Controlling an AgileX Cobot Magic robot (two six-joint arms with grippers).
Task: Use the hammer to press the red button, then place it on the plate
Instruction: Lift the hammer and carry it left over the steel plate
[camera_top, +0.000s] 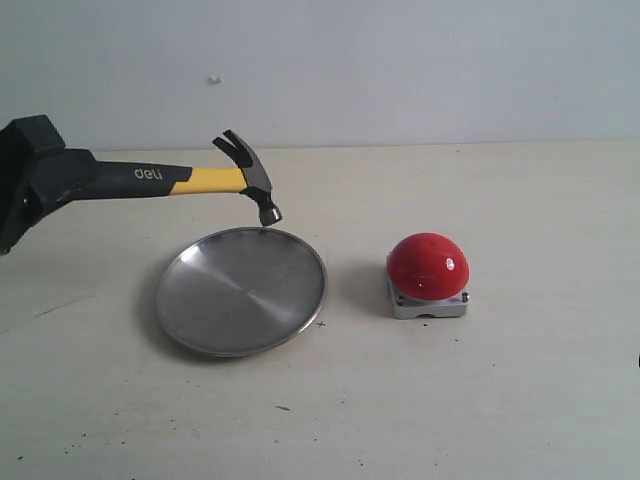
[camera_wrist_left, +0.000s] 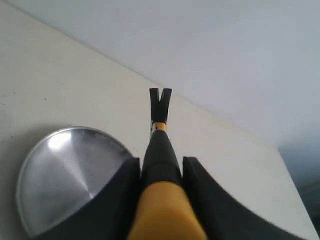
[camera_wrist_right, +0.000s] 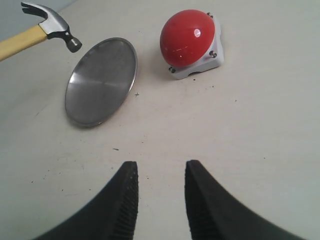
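While the hammer sits clamped between the left jaws, the right jaws gape empty.

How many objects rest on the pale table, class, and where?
2: the round stainless-steel plate lies left of centre; the glossy red dome button sits to its right. Nothing appears hidden.

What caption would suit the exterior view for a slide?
Left gripper holds the hammer in the air, head near the rim of the plate; the red button stands apart to the right.
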